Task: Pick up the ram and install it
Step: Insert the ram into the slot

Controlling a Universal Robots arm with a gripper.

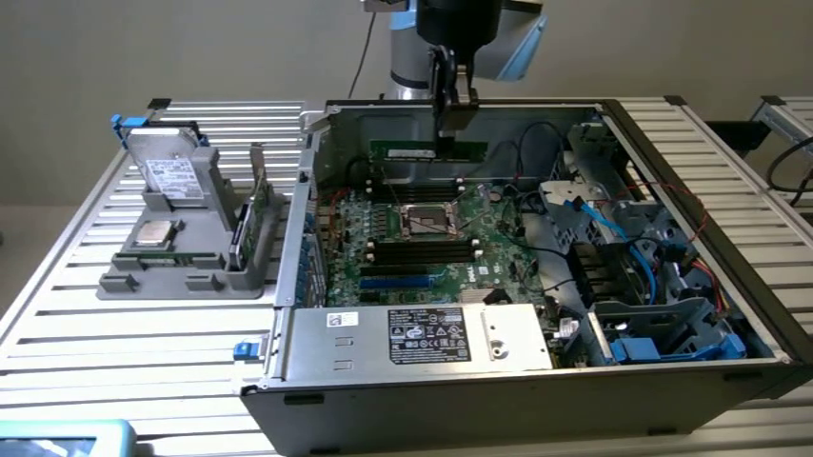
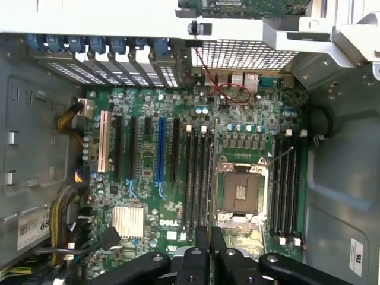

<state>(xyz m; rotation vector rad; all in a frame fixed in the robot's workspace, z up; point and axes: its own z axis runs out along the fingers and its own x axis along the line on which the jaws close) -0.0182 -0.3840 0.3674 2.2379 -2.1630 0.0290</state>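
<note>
Green and slim with a pale label, the ram (image 1: 428, 150) is hanging level in the clenched claw (image 1: 448, 131), above the motherboard's (image 1: 420, 238) far edge inside the open case (image 1: 508, 409) on the desk (image 1: 64, 324). The wrist view is looking straight down on empty black slots (image 2: 196, 178) beside the socket (image 2: 239, 191), with room lying open above them.

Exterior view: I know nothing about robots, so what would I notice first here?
An open computer case lies on its side, its green motherboard bare. Above the board, the gripper hangs shut on the ram, a slim green stick. A grey holder with spare parts stands at the exterior view's left.
</note>
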